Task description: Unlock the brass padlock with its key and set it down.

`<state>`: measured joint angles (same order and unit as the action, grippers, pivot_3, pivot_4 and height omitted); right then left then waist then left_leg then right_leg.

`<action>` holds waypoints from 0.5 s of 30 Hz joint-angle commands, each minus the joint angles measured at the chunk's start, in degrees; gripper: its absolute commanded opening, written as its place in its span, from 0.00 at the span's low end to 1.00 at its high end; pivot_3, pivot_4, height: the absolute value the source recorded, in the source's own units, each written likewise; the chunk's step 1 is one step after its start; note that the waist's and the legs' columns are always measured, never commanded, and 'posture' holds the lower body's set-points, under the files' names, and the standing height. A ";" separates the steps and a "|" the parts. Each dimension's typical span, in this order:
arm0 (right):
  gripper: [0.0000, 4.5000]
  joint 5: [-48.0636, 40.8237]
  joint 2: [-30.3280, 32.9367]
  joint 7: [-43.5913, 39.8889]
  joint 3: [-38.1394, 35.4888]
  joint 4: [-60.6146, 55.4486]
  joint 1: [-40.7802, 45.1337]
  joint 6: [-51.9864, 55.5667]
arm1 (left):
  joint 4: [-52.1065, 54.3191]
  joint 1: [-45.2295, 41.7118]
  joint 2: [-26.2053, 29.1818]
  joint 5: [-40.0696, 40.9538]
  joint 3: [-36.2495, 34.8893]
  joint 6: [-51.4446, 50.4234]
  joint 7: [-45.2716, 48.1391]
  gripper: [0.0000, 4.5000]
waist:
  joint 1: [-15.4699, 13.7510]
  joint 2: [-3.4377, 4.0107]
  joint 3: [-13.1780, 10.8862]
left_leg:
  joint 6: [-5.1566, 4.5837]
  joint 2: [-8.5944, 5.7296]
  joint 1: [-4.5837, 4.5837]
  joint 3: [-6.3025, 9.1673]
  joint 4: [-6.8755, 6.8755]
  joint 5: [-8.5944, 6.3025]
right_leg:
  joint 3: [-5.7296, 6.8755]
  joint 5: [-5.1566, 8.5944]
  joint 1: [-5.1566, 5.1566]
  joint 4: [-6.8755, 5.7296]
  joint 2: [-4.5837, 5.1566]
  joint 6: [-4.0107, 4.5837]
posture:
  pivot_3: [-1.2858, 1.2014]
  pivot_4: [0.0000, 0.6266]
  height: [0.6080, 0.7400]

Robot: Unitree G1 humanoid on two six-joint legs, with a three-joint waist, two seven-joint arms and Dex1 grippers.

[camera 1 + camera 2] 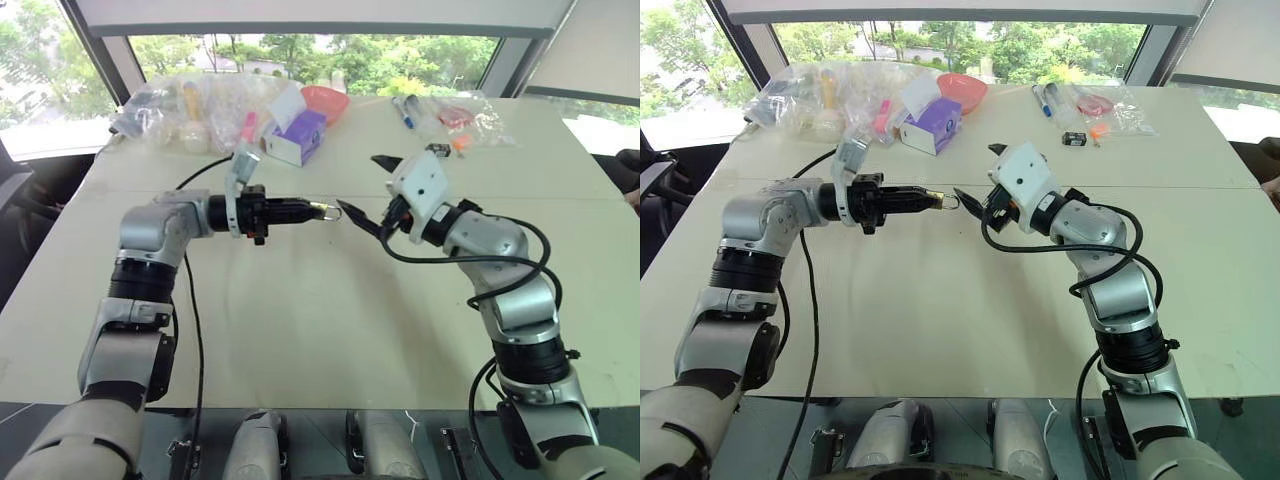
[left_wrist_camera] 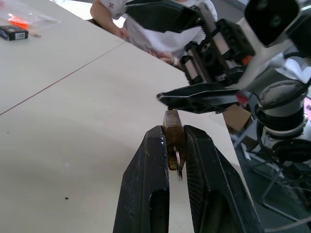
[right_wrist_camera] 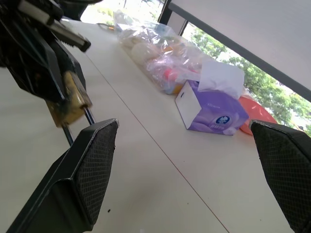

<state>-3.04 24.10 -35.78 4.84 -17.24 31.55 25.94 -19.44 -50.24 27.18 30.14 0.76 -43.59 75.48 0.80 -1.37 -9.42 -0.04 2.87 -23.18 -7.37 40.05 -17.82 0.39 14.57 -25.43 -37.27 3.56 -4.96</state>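
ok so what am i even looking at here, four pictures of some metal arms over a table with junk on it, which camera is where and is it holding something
It is a humanoid robot with two arms, each ending in two black fingers. Two pictures come from its head, looking down over a pale table; the other two come from cameras on its wrists, looking along the fingers. The left gripper is shut on a tiny golden-brass padlock with a silvery shackle, held above the table. The right gripper stands wide open right beside it, holding nothing. At the table's far edge lie clear plastic bags, a purple tissue box and a red bowl.
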 commanded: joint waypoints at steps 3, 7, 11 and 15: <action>0.98 0.14 1.43 -0.09 0.48 0.22 0.07 -2.21 | 3.22 0.06 1.35 2.37 -1.10 -0.75 0.85 0.00 | 0.01 0.00 0.00 | 0.00 0.00 0.00 0.00 0.00 0.00 | 0.00 0.00 0.00 0.00 0.00 0.00 | 0.52 0.24 0.96; 0.98 0.14 2.33 -1.16 1.38 0.11 -0.09 -3.04 | 2.95 -0.25 1.44 2.23 -0.97 -0.32 0.46 0.00 | -0.04 0.00 0.00 | 0.00 0.00 0.00 0.00 0.00 0.00 | 0.00 0.00 0.00 0.00 0.00 0.00 | 0.52 0.24 0.96; 0.98 1.77 3.74 -0.16 0.68 1.87 0.10 -4.54 | 2.21 0.02 1.63 1.34 -0.28 0.66 0.66 0.00 | -0.05 0.00 0.00 | 0.00 0.00 -0.01 0.00 0.00 0.00 | 0.00 0.00 0.00 0.00 0.00 0.00 | 0.52 0.24 0.96; 0.98 1.47 4.22 0.81 -0.76 1.72 0.67 -4.90 | 0.01 0.03 1.38 -0.14 0.02 2.44 -0.37 0.00 | -0.02 0.00 0.00 | 0.00 0.00 0.00 0.00 0.01 0.00 | 0.00 0.00 0.00 0.01 0.00 0.00 | 0.52 0.24 0.96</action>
<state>-1.24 27.95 -35.68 6.05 -13.64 31.18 22.13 -18.95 -49.82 28.16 30.49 1.03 -42.74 75.58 0.78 -1.37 -9.42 -0.04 2.87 -23.19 -7.37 40.06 -17.82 0.39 14.57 -25.43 -37.26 3.56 -4.96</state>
